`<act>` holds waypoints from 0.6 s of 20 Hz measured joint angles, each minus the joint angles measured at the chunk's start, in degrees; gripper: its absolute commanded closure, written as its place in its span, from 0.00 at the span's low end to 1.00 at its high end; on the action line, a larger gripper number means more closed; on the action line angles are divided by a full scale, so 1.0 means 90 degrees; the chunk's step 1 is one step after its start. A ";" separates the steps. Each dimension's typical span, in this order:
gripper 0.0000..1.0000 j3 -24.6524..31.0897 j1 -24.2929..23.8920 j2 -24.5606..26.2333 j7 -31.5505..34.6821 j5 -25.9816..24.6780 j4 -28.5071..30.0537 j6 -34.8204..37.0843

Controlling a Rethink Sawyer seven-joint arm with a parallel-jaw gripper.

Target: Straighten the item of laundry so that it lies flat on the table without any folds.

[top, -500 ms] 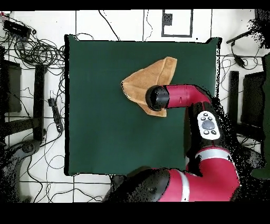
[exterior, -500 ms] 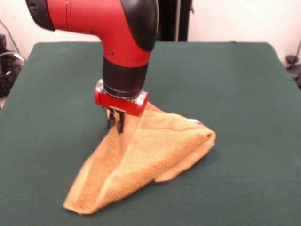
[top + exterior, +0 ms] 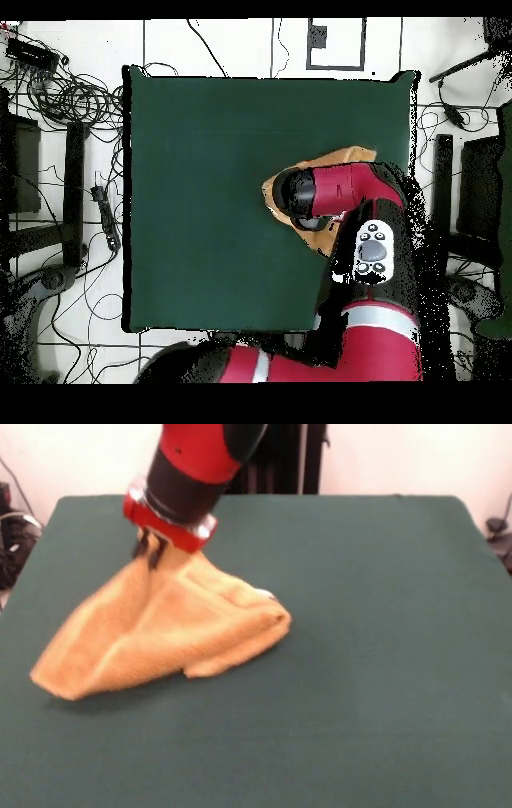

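The towel, soft, limp and light, hangs pinched by one raised edge in the gripper jaws, upper left of the frame, folded below.

I count 1 golden-orange terry-cloth towel, 1 dark green table under it, 1 red and black arm and 1 gripper. I also see 1 small white tag.
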 measured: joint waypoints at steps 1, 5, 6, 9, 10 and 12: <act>1.00 -0.0122 0.0069 -0.0007 0.0000 0.0001 -0.0043 0.0296; 1.00 -0.0444 0.0197 0.0028 0.0000 -0.0033 -0.0301 0.1376; 1.00 -0.0485 0.0185 0.0032 0.0000 -0.0046 -0.0381 0.1599; 1.00 -0.0464 0.0022 0.0007 0.0000 -0.0017 -0.0469 0.1627; 1.00 -0.0431 -0.0050 -0.0008 0.0000 0.0024 -0.0449 0.1511; 1.00 -0.0332 -0.0250 -0.0043 0.0000 0.0137 -0.0388 0.1169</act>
